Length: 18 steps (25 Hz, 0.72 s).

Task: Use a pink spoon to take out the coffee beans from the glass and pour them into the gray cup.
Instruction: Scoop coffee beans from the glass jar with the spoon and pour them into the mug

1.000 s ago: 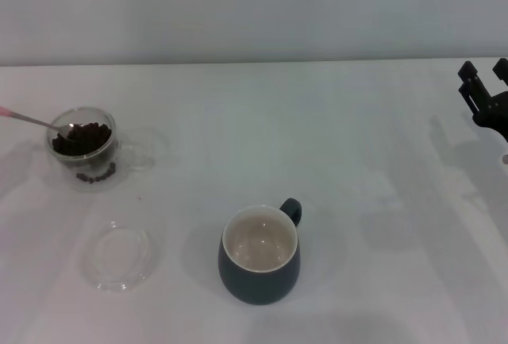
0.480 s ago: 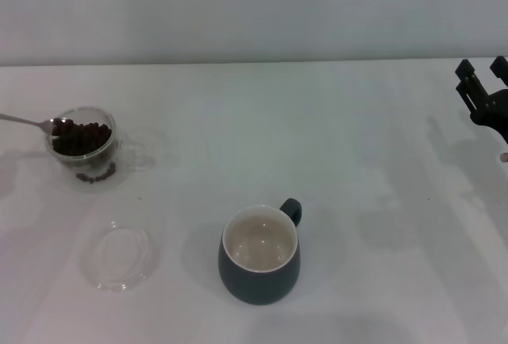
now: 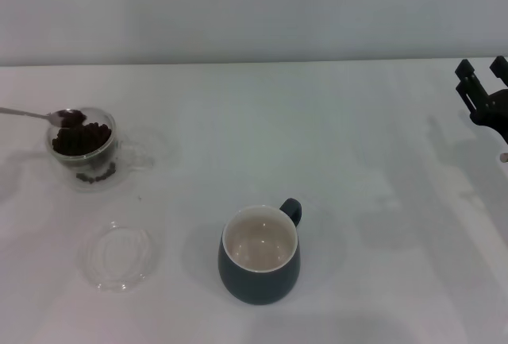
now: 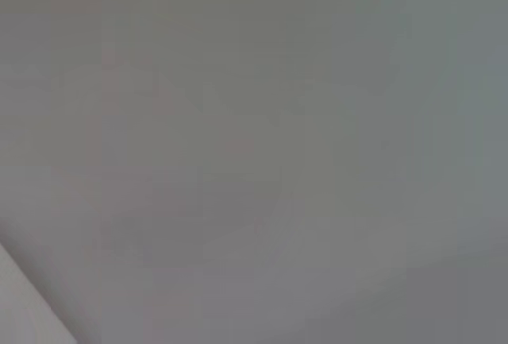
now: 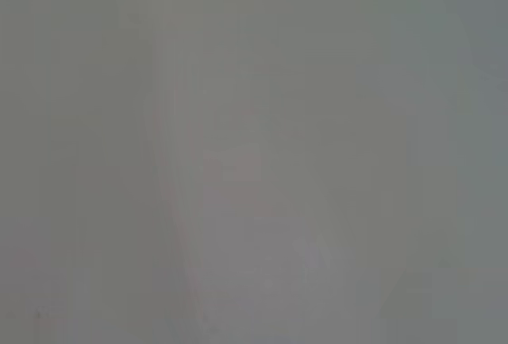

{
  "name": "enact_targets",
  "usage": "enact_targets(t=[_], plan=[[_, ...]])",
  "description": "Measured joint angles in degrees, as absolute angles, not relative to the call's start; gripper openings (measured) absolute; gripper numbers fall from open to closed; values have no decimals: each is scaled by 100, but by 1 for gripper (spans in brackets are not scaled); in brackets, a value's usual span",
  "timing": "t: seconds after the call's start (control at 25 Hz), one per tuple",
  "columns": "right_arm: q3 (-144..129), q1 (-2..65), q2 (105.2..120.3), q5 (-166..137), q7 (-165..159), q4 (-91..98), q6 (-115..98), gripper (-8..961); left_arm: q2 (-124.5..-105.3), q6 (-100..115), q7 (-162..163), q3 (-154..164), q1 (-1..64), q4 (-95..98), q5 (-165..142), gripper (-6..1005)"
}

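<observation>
The spoon [image 3: 48, 114] sits at the far left of the frame, its bowl loaded with a few beans and poised at the far-left rim of the glass [image 3: 83, 147], its shaft running almost level out past the left edge. Whatever holds it is outside the frame, so I cannot tell how the left gripper is closed; both wrist views show only a blank grey surface. The cup [image 3: 259, 255] stands well apart, down and to the right of the spoon, in the lower middle of the frame, handle toward the upper right. The carry would therefore run diagonally right and toward the bottom, and the left arm looks much the nearer one.

The glass holds a dark heap of beans [image 3: 82, 137]. The cup shows a bare cream inside, no beans yet. A shallow clear dish [image 3: 119, 255] lies below the glass.

The right gripper [image 3: 483, 75] is parked at the right edge, prongs spread, holding nothing.
</observation>
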State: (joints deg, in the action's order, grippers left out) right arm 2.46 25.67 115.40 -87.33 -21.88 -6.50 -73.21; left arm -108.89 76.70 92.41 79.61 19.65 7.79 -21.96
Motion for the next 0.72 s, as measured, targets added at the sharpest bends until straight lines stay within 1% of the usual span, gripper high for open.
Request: enact_targets(t=[0.08,0.16,0.2,0.24,0.44,0.56,0.72], plan=[[246,2570,11540,-8735,-2188,-650,-7322,613,-10973,7672,9261,7975,1990,778,-2219,161],[246,2572,11539,-8736,-2188,-651,-7322,613,-11096,7679,9269,7983,2021,790,-2267,161],[246,2572,11540,-8736,-2188,-654,-7323,613,-11196,7684,9278,7984,2065,796,-2310,161],[246,2573,11540,-8737,-2186,-659,-7323,613,-11217,7685,9283,7987,2077,796,-2326,162],[248,2580,11540,-8737,-2174,-667,-7323,613,-11476,7688,9421,7989,2259,800,-2542,163],[256,2587,11540,-8737,-2164,-673,-7323,613,-11580,7688,9505,7989,2367,800,-2704,163],[266,2593,11540,-8736,-2156,-696,-7322,613,-11669,7688,9658,7989,2474,791,-2984,164]])
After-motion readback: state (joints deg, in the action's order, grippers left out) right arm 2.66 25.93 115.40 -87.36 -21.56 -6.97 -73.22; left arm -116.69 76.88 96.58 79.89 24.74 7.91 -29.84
